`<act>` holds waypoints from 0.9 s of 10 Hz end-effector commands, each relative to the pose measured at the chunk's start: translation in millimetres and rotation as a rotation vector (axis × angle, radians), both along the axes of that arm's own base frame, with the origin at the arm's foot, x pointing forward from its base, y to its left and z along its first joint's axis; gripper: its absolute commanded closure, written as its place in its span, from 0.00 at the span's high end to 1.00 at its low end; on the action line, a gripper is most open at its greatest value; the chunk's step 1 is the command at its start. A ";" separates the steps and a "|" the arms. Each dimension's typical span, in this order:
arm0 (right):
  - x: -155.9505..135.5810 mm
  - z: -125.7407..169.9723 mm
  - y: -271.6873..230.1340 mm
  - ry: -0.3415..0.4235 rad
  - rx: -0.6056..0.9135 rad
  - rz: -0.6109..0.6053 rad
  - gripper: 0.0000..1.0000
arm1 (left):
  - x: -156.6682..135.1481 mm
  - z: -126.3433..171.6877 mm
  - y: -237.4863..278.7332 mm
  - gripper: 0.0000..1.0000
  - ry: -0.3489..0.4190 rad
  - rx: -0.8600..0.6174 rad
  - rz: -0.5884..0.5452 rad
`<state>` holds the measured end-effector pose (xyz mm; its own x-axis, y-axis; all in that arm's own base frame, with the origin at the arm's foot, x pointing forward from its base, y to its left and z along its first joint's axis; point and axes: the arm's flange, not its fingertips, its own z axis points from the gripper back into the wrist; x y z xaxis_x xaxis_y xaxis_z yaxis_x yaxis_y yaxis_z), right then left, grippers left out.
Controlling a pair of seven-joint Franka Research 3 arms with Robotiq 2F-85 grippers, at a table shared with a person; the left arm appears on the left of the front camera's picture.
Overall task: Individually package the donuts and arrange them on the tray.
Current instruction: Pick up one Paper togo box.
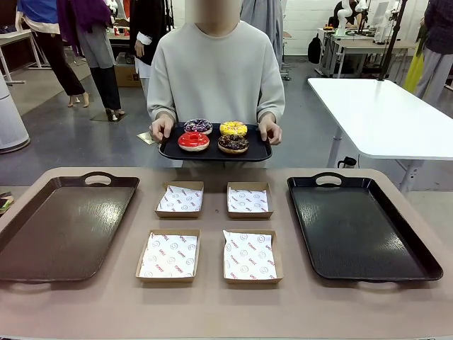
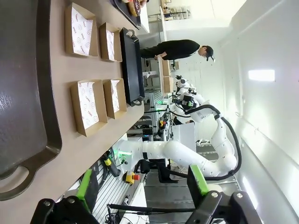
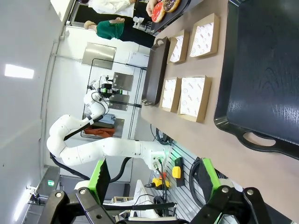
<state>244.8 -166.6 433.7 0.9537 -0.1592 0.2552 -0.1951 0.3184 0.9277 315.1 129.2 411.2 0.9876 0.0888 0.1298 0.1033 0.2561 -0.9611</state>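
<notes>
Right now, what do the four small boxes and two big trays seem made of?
The small boxes look like brown cardboard, matte, with folded walls, lined with thin printed paper. The left tray, brown, and right tray, black, are likely moulded plastic, semi-gloss: glare and grain show.

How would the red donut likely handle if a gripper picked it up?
The red donut looks glossy, so probably slick or sticky to grip. It lies flat on the person's tray, so it seems unlikely to roll. Likely soft: a hard squeeze could dent it.
</notes>
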 end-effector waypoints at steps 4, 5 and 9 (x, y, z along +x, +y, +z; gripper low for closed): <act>-0.9 -0.3 -0.3 -0.016 0.009 0.005 1.00 | -0.7 0.4 -0.7 1.00 0.005 -0.011 0.020; -0.9 -0.3 -0.3 -0.016 0.009 0.005 1.00 | -0.7 0.4 -0.7 1.00 0.005 -0.011 0.020; -0.9 -0.3 -0.3 -0.016 0.009 0.005 1.00 | -0.7 0.4 -0.7 1.00 0.005 -0.011 0.020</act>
